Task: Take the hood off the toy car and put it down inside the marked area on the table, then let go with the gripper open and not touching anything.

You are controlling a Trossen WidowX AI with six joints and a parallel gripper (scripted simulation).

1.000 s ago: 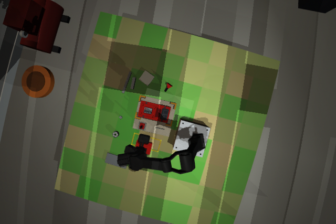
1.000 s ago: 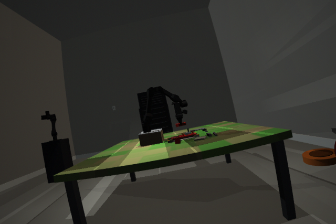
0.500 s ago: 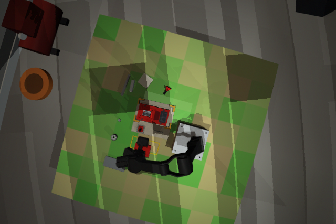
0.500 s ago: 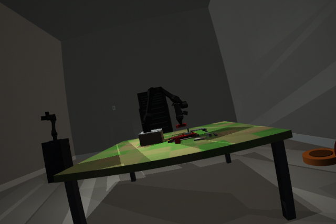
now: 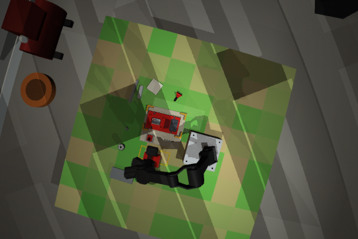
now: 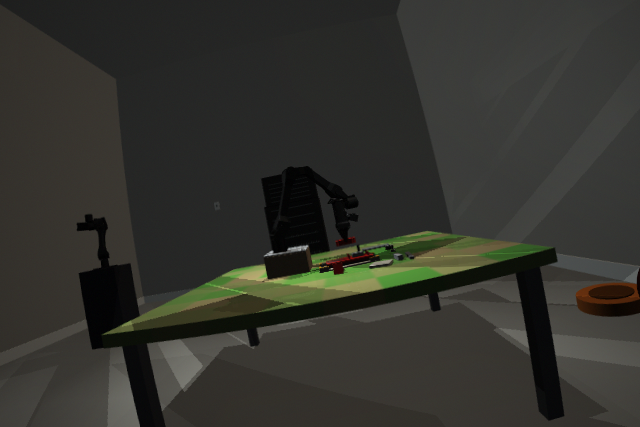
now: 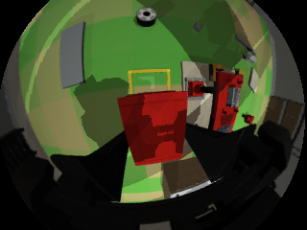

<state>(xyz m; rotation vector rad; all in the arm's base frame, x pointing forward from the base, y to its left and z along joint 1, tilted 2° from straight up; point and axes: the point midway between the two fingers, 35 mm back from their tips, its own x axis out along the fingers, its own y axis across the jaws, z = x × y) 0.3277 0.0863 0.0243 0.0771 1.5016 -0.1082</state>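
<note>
The hood [image 5: 156, 162] [image 6: 345, 242] [image 7: 153, 129] is a flat red panel held clear above the table. My gripper [image 6: 344, 239] [image 7: 155, 129] is shut on it, one black finger at each side. The marked area [image 5: 168, 158] [image 7: 149, 71] is a thin yellow outline on the table. In the top view the hood and arm cover its middle; in the wrist view the hood hides its near part. The red toy car [image 5: 166, 122] [image 7: 222, 107] sits on a pale mat between yellow corner pieces, beside the marked area.
A small red part [image 5: 149, 137] [image 7: 195, 88] stands between car and outline. A grey plate [image 5: 117, 173] [image 7: 72, 55] and a wheel [image 5: 121, 146] [image 7: 146, 15] lie beyond the outline. The block under the arm's base [image 6: 286, 263] [image 7: 184, 177] is near the hood's near end in the wrist view.
</note>
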